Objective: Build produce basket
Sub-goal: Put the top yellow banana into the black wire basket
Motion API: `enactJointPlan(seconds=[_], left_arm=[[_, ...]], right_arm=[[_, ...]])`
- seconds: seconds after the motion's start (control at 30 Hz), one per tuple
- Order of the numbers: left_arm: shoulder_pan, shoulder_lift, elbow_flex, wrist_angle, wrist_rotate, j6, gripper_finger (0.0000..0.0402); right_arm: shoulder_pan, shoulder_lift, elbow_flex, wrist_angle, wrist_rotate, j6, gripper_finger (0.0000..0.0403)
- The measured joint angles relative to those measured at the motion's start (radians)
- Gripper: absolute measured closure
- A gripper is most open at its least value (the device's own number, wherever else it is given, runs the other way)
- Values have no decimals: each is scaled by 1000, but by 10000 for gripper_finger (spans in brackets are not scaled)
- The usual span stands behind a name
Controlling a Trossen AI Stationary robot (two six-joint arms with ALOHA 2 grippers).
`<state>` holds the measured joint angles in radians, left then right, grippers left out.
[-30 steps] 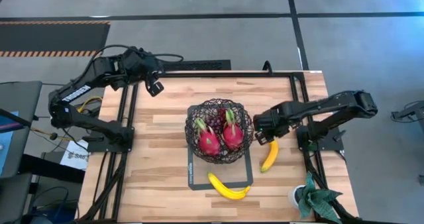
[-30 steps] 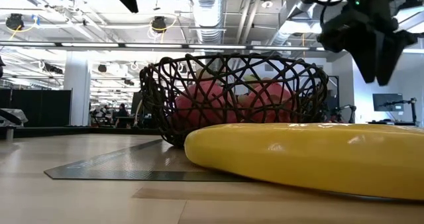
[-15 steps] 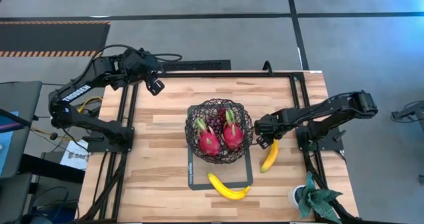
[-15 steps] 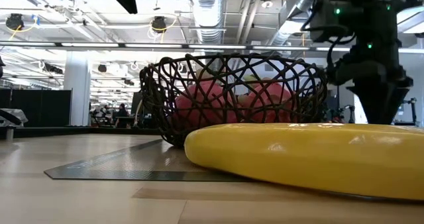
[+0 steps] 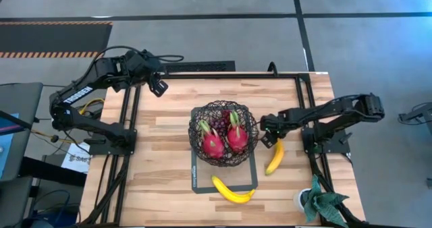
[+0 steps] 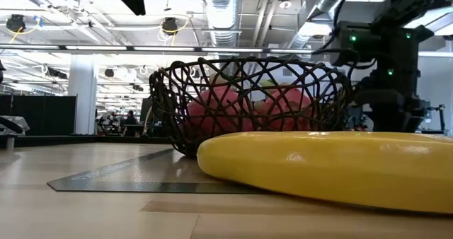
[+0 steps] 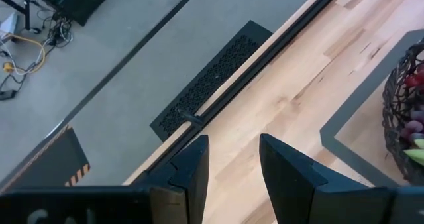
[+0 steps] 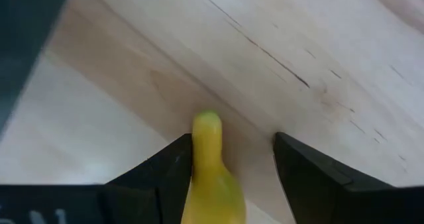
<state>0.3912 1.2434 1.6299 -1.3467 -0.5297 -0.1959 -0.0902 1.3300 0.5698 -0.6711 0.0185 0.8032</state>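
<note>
Wooden table boards (image 5: 169,130) carry the whole scene, and your next move depends on the banana (image 5: 274,158) just right of the basket (image 5: 224,133). Your right gripper (image 5: 270,137) is low over the far tip of this banana, the end closest to the basket. In the right wrist view the tip (image 8: 207,134) sits between the two spread fingers (image 8: 171,171), which do not yet squeeze it. The long axis of the fruit runs from this tip toward the front edge, away from the basket, so you would be grasping near one end and not the middle.

The basket already holds two dragon fruits (image 5: 213,144) and some grapes (image 5: 220,124). A second banana (image 5: 233,191) lies in front of it on the dark mat (image 5: 194,182). The basket wall stands close beside the gripper, so lift clear of the rim. Your left gripper (image 5: 157,86) waits with open fingers at the far left corner.
</note>
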Motion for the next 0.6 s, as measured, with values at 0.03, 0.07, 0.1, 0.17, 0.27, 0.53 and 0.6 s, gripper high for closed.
enactJointPlan(seconds=[0.03,0.07,0.1,0.17,0.27,0.53,0.6], left_arm=[[0,0,0,-5,0,0,280],[0,0,0,-8,0,-2,280],[0,0,0,-11,0,-9,280],[0,0,0,-16,0,-20,280],[0,0,0,-34,0,-32,280],[0,0,0,-36,0,-34,280],[0,0,0,-36,0,-34,280]], right_arm=[[0,0,-9,7,-4,0,168],[0,-2,-16,16,-5,0,168],[3,-3,-23,23,-4,0,168],[5,-4,-29,28,-3,9,172],[3,-3,-29,24,-3,31,201],[2,-4,-31,16,-8,36,380],[2,-5,-29,15,-9,40,382]])
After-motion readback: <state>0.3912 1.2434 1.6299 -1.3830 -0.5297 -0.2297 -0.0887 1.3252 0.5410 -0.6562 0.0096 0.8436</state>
